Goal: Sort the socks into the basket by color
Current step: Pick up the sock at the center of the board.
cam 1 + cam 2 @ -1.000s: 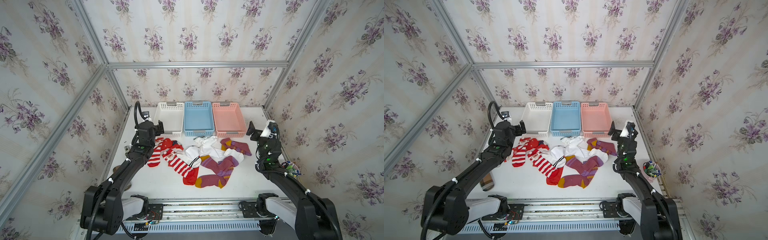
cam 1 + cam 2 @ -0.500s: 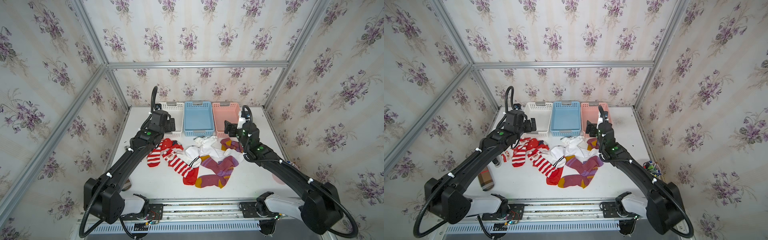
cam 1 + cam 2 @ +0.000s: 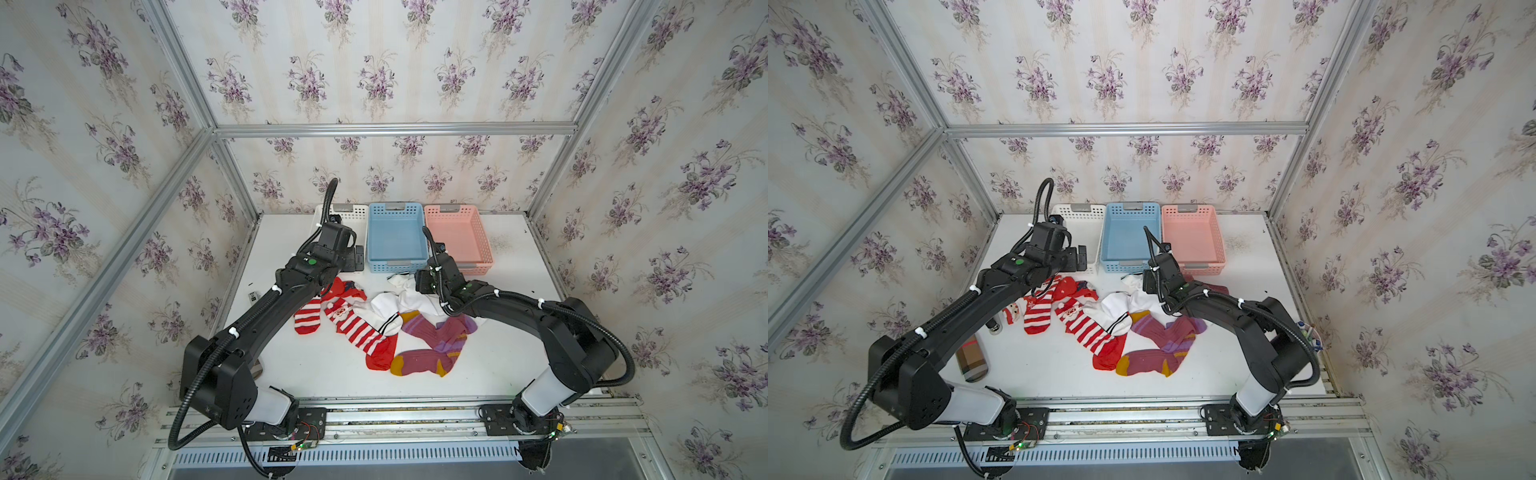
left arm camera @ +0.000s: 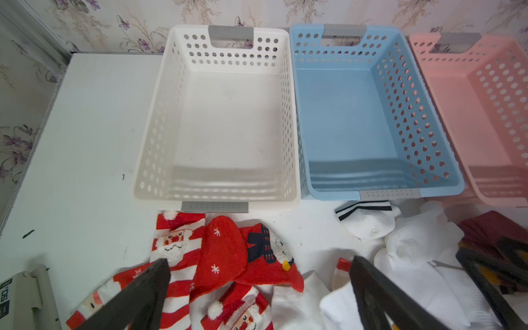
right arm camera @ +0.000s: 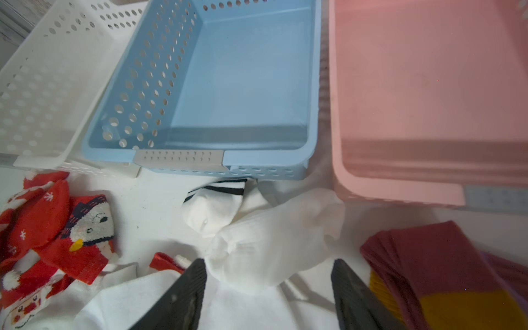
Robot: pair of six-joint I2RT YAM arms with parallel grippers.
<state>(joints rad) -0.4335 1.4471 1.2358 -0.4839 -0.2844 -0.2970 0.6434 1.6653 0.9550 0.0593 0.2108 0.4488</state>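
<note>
The socks lie in a loose pile in front of three baskets. Red Santa socks (image 3: 353, 328) are on the left, white socks with black stripes (image 3: 386, 307) in the middle, maroon socks with mustard toes (image 3: 432, 336) on the right. My left gripper (image 4: 258, 265) hangs open above the red Santa socks (image 4: 220, 251), just in front of the white basket (image 4: 148, 143). My right gripper (image 5: 268, 265) is low over a bunched white sock (image 5: 271, 237), jaws apart on either side of it. A maroon sock (image 5: 445, 257) lies beside it.
The white basket (image 3: 349, 212), a blue basket (image 3: 397, 205) and a pink basket (image 3: 484, 241) stand in a row against the back wall. A brown cylinder (image 3: 971, 357) lies at the table's left edge and a cup of pens (image 3: 1308, 332) at its right edge.
Both arms have swung in from the table's sides. The left gripper now hangs over the red socks, the right is down at the white socks, and its jaws have narrowed.
</note>
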